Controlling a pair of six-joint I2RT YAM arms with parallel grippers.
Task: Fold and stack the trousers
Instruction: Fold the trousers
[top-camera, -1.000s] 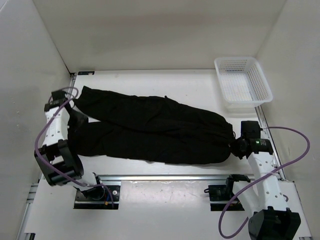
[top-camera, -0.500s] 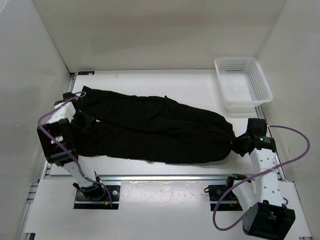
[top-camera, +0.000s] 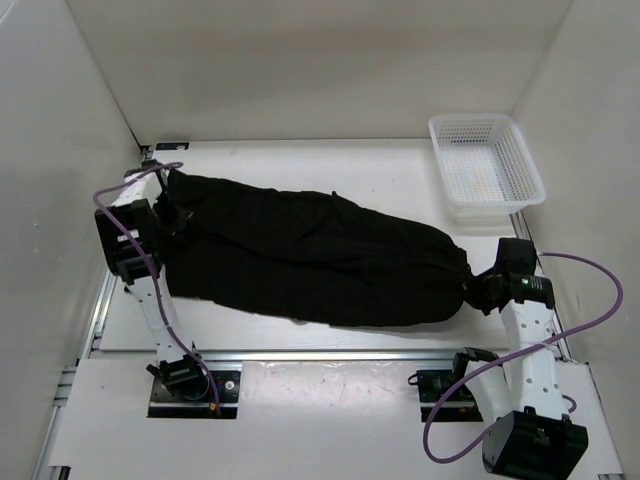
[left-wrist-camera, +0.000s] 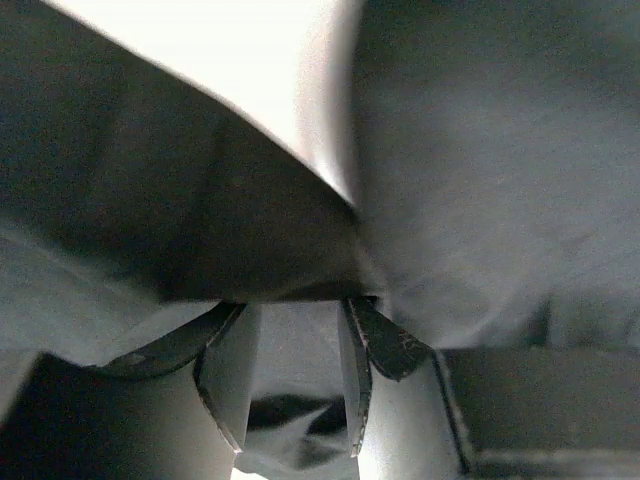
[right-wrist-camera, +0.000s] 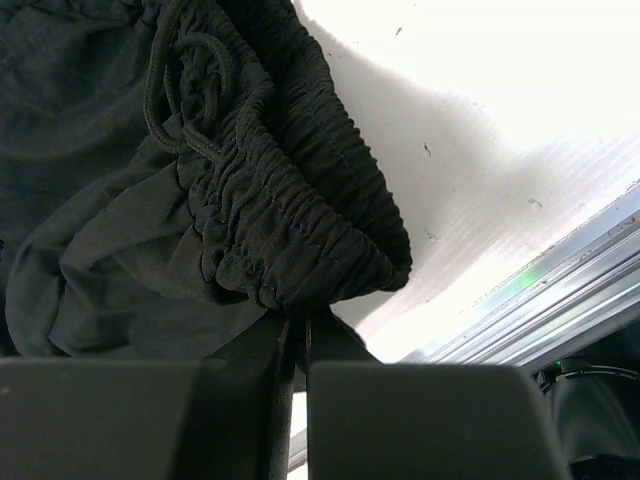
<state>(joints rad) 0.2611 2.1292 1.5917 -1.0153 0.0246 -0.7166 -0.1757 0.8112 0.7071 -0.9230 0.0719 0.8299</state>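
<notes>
Since a second ago my left tool (left-wrist-camera: 295, 340) moves down to the leg ends at upper left; through the blur I cannot tell whether it grips. My right tool (right-wrist-camera: 296, 335) is clamped on the waistband of the trousers (top-camera: 320, 260), stretched across the bench (top-camera: 330, 165).

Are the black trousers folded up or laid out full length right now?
Laid out full length. The trousers stretch across the table, both legs side by side, with the waistband bunched at the right claw.

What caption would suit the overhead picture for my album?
Black trousers lie across the table, right gripper pinching the waistband, left gripper at the leg ends, white basket beyond.
</notes>
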